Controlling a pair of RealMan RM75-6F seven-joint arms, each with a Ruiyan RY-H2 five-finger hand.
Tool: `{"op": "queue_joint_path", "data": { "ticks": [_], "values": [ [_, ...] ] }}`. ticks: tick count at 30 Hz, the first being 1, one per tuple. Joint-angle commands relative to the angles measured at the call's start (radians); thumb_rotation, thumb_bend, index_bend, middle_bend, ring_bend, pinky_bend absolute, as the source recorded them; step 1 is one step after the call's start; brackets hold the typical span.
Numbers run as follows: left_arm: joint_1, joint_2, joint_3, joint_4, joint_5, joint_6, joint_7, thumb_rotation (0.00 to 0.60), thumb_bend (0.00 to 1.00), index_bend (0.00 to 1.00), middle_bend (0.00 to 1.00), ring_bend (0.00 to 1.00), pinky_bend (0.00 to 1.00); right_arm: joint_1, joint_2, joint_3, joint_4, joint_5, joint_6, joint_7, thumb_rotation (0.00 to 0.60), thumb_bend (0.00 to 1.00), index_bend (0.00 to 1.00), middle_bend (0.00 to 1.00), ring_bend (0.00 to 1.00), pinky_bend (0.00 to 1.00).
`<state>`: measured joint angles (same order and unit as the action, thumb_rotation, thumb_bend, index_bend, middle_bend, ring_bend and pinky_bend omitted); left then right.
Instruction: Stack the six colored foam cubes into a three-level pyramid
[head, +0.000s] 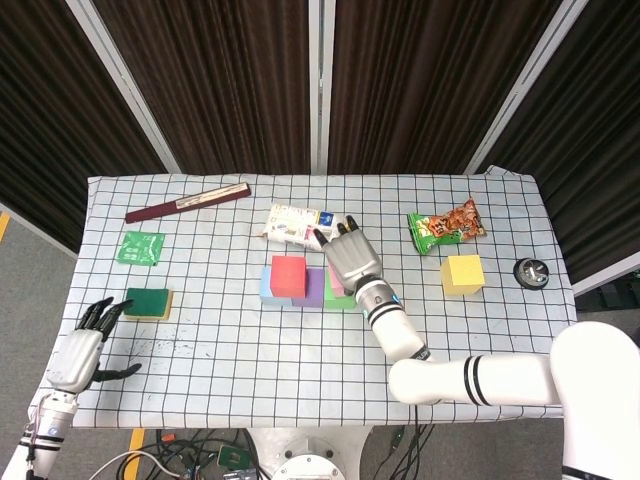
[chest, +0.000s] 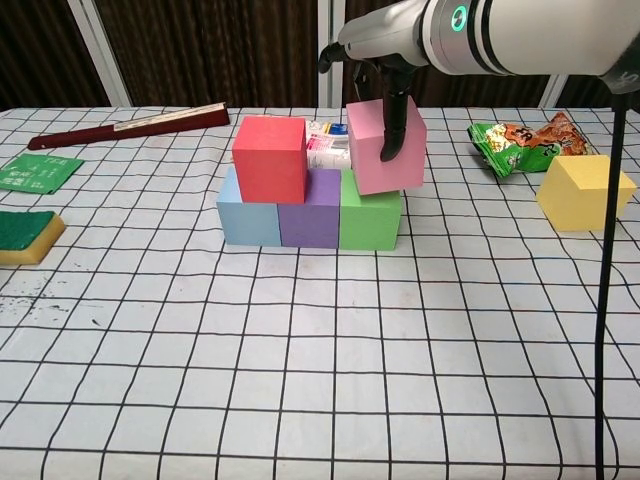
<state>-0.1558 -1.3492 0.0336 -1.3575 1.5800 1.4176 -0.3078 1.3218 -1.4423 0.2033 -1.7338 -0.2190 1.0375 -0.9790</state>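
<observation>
pink foam cube (chest: 385, 147): tilted, atop green foam cube (chest: 369, 210), landmark
right hand (head: 350, 262): fingers (chest: 393, 130) wrapped around pink cube
red foam cube (chest: 269, 158): left of pink
yellow foam cube (chest: 586, 192): far right
left hand (head: 82, 352): fingers spread, holding nothing

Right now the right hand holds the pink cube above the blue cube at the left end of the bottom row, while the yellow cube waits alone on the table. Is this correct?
Not quite. The chest view shows the right hand holding the pink cube above the green cube at the right end of the row, not the blue cube. The yellow cube does wait alone on the table.
</observation>
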Motion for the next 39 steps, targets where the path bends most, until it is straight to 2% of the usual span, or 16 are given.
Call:
{"op": "queue_joint_path", "data": {
  "ticks": [1,12,22,39],
  "values": [
    [0.000,0.000,-0.001,0.002,0.000,0.001,-0.001,0.600,0.00,0.10,0.14,0.02,0.07,0.002,-0.007,-0.001,0.007,0.000,0.004,0.006,0.600,0.00,0.00,0.60,0.11,0.00],
    [0.002,-0.004,-0.002,0.008,0.006,0.015,0.001,0.600,0.00,0.10,0.14,0.02,0.07,0.003,-0.044,0.009,0.036,0.006,0.011,0.043,0.600,0.00,0.00,0.52,0.11,0.00],
    [0.003,-0.004,-0.003,0.008,0.009,0.023,0.001,0.600,0.00,0.10,0.14,0.02,0.06,0.007,-0.040,0.008,0.029,0.027,0.005,0.045,0.600,0.00,0.00,0.45,0.10,0.00],
    [0.001,-0.007,-0.001,0.014,0.007,0.016,0.000,0.600,0.00,0.10,0.14,0.02,0.06,0.008,-0.037,0.014,0.025,0.049,0.011,0.066,0.600,0.00,0.00,0.31,0.03,0.00]
  ]
}}
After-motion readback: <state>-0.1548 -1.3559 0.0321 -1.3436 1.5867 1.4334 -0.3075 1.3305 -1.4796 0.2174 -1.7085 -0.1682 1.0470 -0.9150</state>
